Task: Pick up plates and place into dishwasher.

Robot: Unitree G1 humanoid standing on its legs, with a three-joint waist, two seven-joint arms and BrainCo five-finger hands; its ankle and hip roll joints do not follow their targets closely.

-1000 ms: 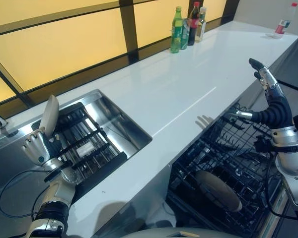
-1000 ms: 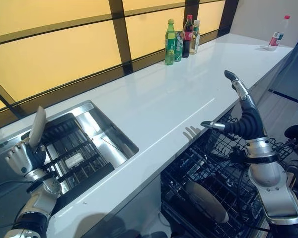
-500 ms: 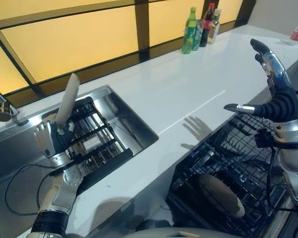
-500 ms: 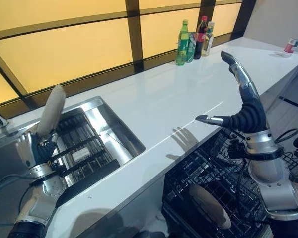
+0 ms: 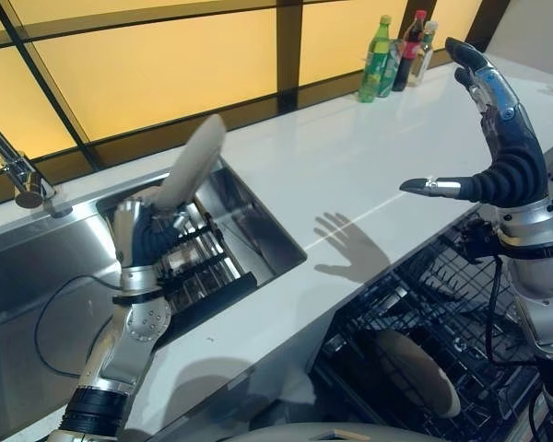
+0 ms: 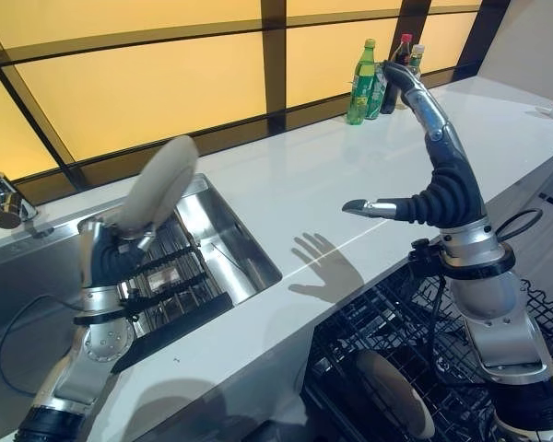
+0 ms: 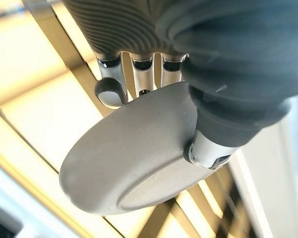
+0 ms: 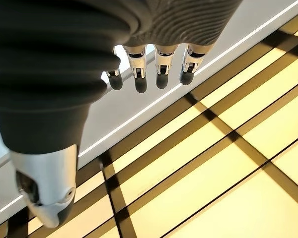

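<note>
One plate (image 5: 415, 371) inside dishwasher rack (image 5: 479, 304), another (image 5: 192, 163) in left hand (image 5: 140, 235).

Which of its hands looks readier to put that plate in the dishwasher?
The left hand: it already grips the plate above the sink. The right hand hangs open, empty, over the dishwasher rack.

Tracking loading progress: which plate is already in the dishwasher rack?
The plate lying in the black dishwasher rack, low down; the other plate is held above the sink by the left hand.
</note>
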